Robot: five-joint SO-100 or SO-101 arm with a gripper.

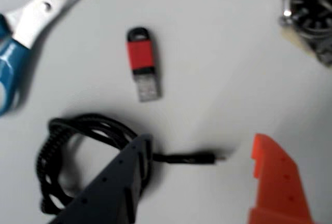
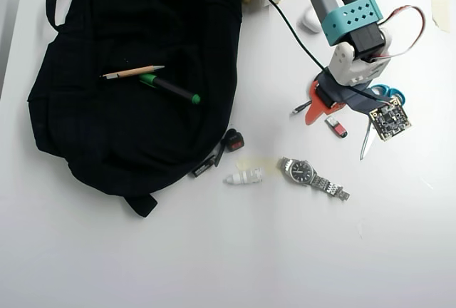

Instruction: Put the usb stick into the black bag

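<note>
Below wrist camera: usb stick (image 1: 141, 64) flat on table, gripper (image 1: 199, 182) spread wide, empty, above the cable's plug end, beside the stick; coiled black cable (image 1: 78, 151) and scissors (image 1: 31, 32) close by, risk of snagging cable.
Overhead view: black bag (image 2: 135, 80) well apart at left; wristwatch (image 2: 306, 175) near carry path.

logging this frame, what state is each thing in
small red usb stick: flat on table, not gripped
gripper: open, above the cable's plug end, beside the stick
large black fabric bag: slumped flat
silver metal wristwatch: lying unfastened
blue-handled scissors: lying flat
coiled black cable: loosely coiled
</note>
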